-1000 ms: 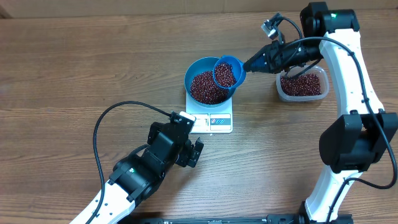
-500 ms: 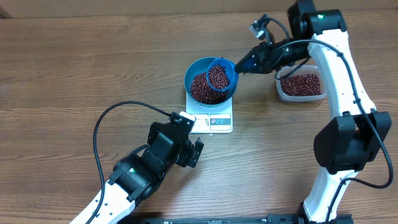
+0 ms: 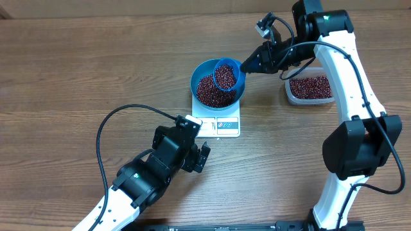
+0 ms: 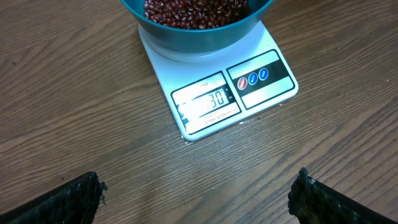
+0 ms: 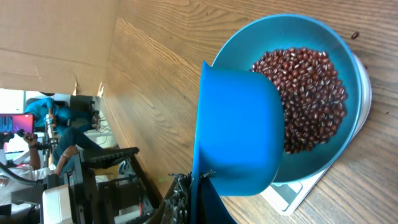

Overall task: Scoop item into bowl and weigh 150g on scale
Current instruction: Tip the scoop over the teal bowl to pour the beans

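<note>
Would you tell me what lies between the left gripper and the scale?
Nothing: only bare wooden table separates the left gripper from the scale, as the left wrist view shows.

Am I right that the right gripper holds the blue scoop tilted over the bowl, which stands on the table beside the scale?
Not quite: the overhead view shows the bowl standing on the scale, not beside it; the rest is right.

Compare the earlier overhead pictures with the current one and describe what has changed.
The right gripper, shut on the scoop, carried it leftward from the right rim of the bowl to farther over the beans, apparently tipping it further. Nothing was grasped or released. The bowl, scale, tub and open left gripper stayed put.
</note>
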{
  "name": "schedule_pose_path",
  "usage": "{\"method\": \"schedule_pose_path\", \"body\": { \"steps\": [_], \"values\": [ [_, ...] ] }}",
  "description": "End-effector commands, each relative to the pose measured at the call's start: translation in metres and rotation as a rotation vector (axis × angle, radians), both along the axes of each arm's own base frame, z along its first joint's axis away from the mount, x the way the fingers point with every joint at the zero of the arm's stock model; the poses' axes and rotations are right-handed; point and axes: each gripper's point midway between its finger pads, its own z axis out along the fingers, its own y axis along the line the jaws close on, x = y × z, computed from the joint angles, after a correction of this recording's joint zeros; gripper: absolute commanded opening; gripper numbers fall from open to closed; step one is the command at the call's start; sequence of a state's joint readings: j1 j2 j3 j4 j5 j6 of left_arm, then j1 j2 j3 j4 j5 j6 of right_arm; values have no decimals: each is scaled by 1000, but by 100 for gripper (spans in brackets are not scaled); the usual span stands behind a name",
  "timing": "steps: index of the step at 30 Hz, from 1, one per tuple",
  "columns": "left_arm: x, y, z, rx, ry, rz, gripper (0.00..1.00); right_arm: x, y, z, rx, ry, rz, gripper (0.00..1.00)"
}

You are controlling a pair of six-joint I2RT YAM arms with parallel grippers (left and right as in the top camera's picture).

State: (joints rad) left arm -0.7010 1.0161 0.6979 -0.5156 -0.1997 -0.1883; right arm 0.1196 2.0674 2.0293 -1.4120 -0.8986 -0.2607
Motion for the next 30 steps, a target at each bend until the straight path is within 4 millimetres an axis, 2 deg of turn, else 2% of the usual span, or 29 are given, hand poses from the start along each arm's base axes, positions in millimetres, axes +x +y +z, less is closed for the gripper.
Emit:
{"method": "schedule_pose_path", "body": {
  "steps": [1, 17, 30],
  "values": [
    [-1, 2, -4, 7, 6, 18, 100, -1, 5, 31, 19, -94, 6, 4],
    [0, 2, -4, 7, 6, 18, 100, 14, 13, 12, -148, -137, -46, 4],
    [-1, 2, -4, 7, 6, 18, 100, 18, 23, 3, -247, -183, -50, 4]
  ]
}}
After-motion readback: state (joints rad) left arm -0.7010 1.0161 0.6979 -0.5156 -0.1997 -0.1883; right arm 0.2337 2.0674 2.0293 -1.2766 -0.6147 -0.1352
